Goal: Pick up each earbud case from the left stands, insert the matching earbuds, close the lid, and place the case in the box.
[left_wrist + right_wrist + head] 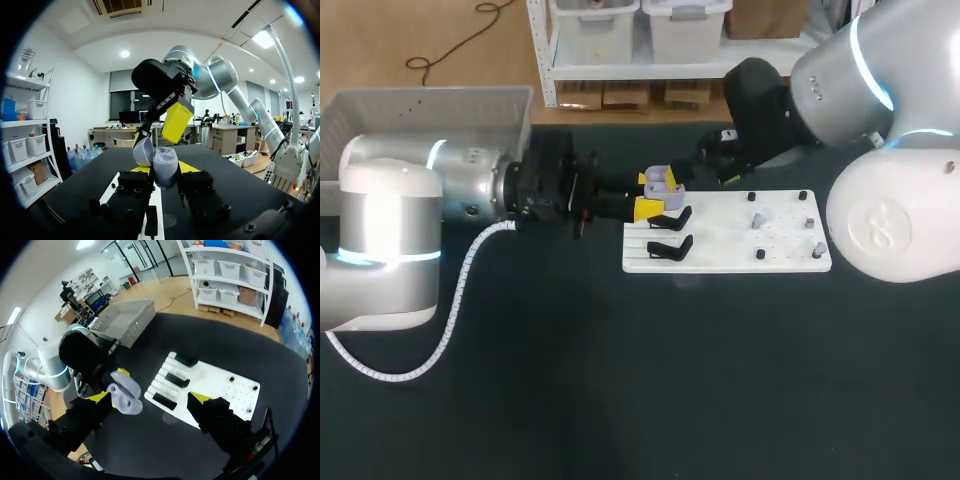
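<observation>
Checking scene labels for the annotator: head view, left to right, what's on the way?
Gray box → earbud case held in the left arm's jaws → earbuds on the white board → right arm's big white joint. Skipped the left arm and black stands: they overlap others.

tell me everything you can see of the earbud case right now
The earbud case is a rounded, pale lavender shell, plastic by its look, with its lid open. It is clamped between the fingers of the left gripper, near the left end of the white board. A yellow finger of the open right gripper is close by the lid; whether it touches cannot be told, nor whether earbuds are inside.
</observation>
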### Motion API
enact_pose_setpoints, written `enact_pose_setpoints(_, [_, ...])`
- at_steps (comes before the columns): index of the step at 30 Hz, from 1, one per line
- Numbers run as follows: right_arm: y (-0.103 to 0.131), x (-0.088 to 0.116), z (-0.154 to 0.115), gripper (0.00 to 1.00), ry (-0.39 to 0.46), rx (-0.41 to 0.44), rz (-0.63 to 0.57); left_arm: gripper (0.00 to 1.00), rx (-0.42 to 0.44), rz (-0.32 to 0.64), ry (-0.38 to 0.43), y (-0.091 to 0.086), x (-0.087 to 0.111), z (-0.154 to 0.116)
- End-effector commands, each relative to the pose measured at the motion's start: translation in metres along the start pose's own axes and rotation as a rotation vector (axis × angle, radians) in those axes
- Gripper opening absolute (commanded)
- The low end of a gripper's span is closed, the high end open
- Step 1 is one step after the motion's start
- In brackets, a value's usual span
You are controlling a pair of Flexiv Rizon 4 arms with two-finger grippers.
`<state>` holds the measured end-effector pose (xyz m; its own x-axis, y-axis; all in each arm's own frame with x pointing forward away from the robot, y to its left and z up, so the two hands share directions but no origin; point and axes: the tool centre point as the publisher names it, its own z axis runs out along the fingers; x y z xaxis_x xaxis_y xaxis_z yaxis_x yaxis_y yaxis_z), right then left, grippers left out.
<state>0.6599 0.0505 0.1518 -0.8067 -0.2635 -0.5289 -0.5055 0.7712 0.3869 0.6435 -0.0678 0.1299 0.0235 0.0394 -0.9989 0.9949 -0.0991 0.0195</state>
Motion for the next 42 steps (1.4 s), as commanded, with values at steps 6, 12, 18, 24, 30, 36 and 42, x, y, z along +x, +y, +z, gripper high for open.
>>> enact_pose_setpoints(6, [0.003, -0.005, -0.045, 1.00, -0.036, 0.049, -0.089, 0.00, -0.004, 0.002, -0.002, -0.001, 0.001, 0.000])
enact_pose_setpoints(12, [-0.020, 0.007, -0.080, 1.00, 0.016, 0.205, -0.064, 0.00, -0.004, 0.002, -0.002, -0.001, 0.001, 0.000])
enact_pose_setpoints(18, [-0.057, 0.035, -0.095, 1.00, 0.136, 0.432, -0.038, 0.00, -0.004, 0.002, -0.002, -0.001, 0.001, 0.000])
enact_pose_setpoints(24, [-0.079, 0.065, -0.095, 1.00, 0.230, 0.491, -0.018, 0.00, -0.004, 0.002, -0.002, -0.001, 0.001, 0.000])
enact_pose_setpoints(30, [-0.108, 0.099, -0.090, 1.00, 0.365, 0.552, -0.031, 0.00, -0.004, 0.002, -0.002, -0.001, 0.001, 0.000])
enact_pose_setpoints(36, [-0.129, 0.117, -0.086, 1.00, 0.436, 0.613, -0.067, 0.00, -0.004, 0.002, -0.002, -0.001, 0.001, 0.000])
enact_pose_setpoints(42, [-0.136, 0.123, -0.075, 1.00, 0.448, 0.639, -0.097, 0.00, -0.004, 0.002, -0.002, -0.001, 0.001, 0.000])
